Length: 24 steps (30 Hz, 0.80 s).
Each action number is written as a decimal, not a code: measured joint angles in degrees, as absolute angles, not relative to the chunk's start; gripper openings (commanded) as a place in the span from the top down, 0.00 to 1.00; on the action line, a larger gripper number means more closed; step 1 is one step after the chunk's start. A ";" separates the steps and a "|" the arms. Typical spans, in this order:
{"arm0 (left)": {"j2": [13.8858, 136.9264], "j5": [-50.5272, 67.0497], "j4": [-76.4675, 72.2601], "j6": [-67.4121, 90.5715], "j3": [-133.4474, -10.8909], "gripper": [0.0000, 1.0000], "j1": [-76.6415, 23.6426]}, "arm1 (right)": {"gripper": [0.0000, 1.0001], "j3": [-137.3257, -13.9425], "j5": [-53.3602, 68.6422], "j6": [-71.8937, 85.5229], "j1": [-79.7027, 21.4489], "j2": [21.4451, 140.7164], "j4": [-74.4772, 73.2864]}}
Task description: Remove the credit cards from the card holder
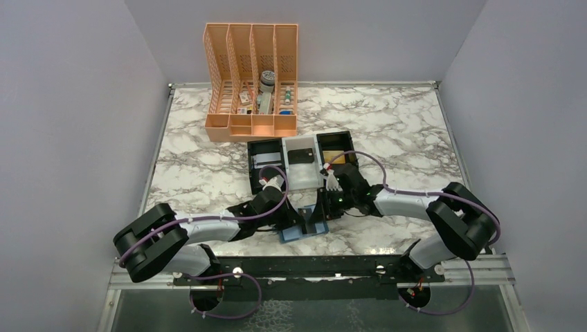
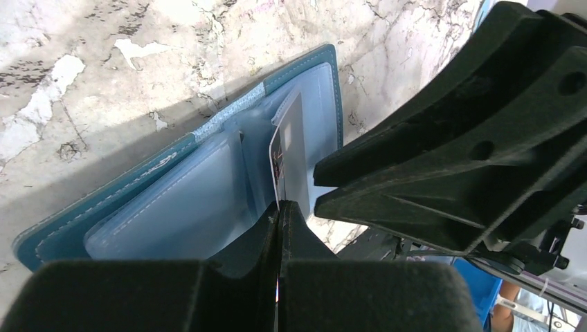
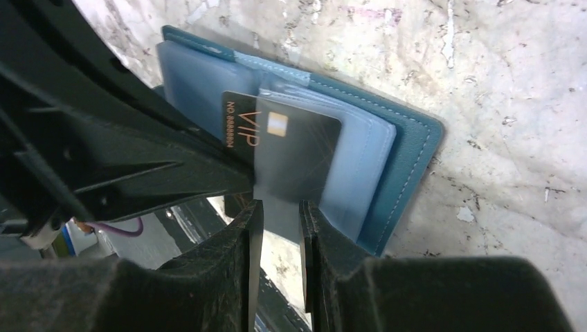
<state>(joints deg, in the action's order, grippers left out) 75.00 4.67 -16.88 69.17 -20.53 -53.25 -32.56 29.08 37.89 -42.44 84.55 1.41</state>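
Marble-patterned table (image 1: 387, 124) between grey walls (image 1: 69, 104); left end effector (image 2: 279, 228) pinches black card (image 3: 294, 155), right end effector (image 3: 275, 221) slightly spread.

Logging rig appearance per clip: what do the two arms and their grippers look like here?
Both arms, left and right, have pale grey link shells, bulky black joints and looping purple cables. The left gripper and right gripper are matte black, with long, tapering fingers.
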 measured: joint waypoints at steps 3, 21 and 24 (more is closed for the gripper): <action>75.00 4.67 -16.29 68.90 -20.93 1.00 -53.25 | 0.74 -33.67 28.86 37.63 -42.46 86.50 -0.05; 69.34 2.09 -6.94 65.58 -22.04 1.00 -53.23 | 0.76 -34.41 25.30 39.27 -42.70 87.74 -0.43; 69.34 2.07 -5.72 65.08 -22.74 1.00 -53.23 | 0.75 -34.20 25.28 39.24 -42.72 87.42 -0.19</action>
